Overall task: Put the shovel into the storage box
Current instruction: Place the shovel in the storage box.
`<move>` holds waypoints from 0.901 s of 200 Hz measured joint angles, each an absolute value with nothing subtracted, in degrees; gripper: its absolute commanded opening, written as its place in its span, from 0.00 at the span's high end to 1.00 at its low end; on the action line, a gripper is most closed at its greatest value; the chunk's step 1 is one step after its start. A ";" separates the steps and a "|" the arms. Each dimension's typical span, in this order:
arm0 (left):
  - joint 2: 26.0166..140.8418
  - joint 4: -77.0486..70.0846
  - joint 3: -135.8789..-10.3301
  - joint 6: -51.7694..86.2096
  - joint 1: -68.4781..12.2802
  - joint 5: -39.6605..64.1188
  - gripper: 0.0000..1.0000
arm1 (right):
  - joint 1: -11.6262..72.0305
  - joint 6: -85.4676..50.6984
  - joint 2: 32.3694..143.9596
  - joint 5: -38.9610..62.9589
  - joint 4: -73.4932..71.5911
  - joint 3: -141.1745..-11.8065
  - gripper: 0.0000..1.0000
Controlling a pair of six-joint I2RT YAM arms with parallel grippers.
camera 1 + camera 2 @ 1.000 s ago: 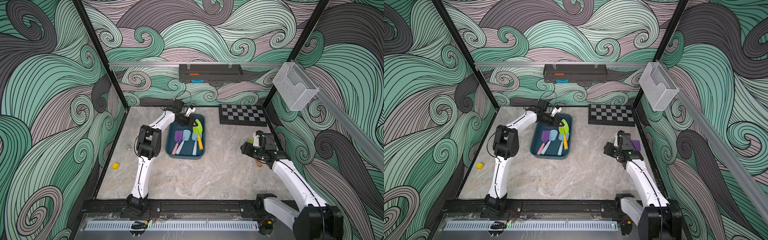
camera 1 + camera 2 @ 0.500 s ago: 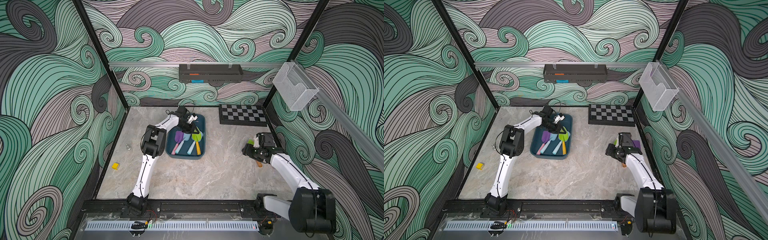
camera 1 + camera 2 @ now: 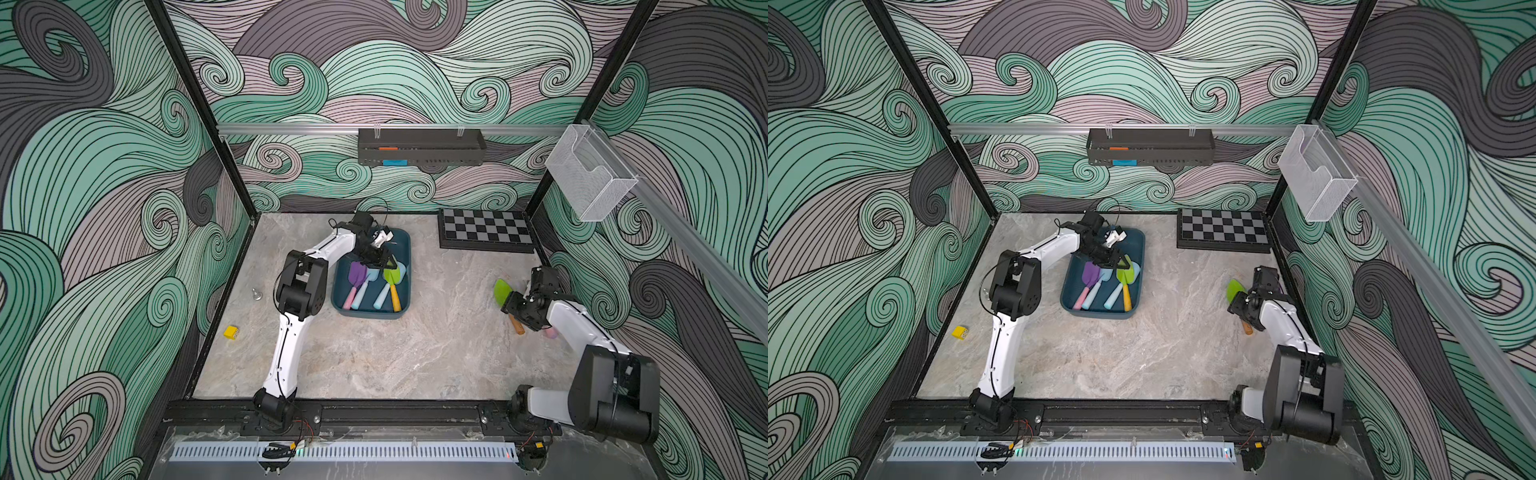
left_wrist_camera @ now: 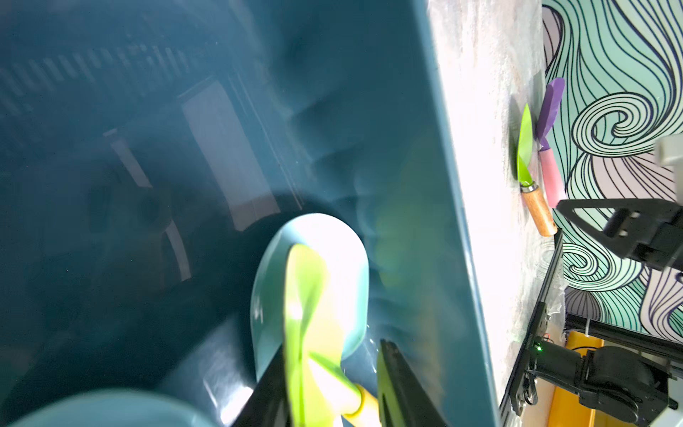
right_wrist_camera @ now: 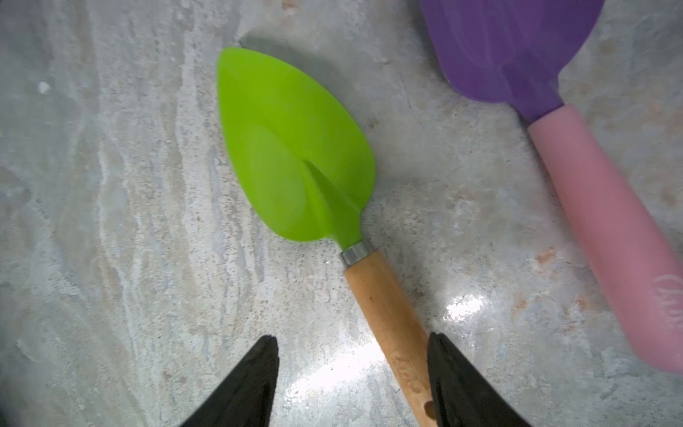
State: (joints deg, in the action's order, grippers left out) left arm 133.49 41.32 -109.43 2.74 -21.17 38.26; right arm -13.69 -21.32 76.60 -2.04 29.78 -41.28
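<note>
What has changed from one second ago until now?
The left gripper lowered the yellow-handled green shovel into the storage box and opened, letting it go. The right gripper, open, moved in astride the wooden-handled green shovel, not gripping yet. The other shovels in the box and the purple shovel beside the right gripper stayed put.

Right gripper (image 5: 351, 336), jaws apart, flanks the handle of the green shovel (image 5: 295, 148).

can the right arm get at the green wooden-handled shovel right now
Probably yes: the right hand hangs open over the handle of the green shovel; the purple shovel lies apart.
</note>
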 measured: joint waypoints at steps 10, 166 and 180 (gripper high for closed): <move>132.49 41.30 -108.92 2.74 -21.15 37.78 0.61 | -13.85 -21.32 77.87 -2.17 29.78 -41.34 0.33; 123.76 39.35 -102.13 2.98 -21.04 36.86 0.60 | -11.64 -19.84 85.60 1.54 29.56 -42.96 1.00; 123.09 39.22 -101.54 3.14 -21.02 36.88 0.60 | -10.41 -19.79 86.24 2.20 29.28 -43.40 1.00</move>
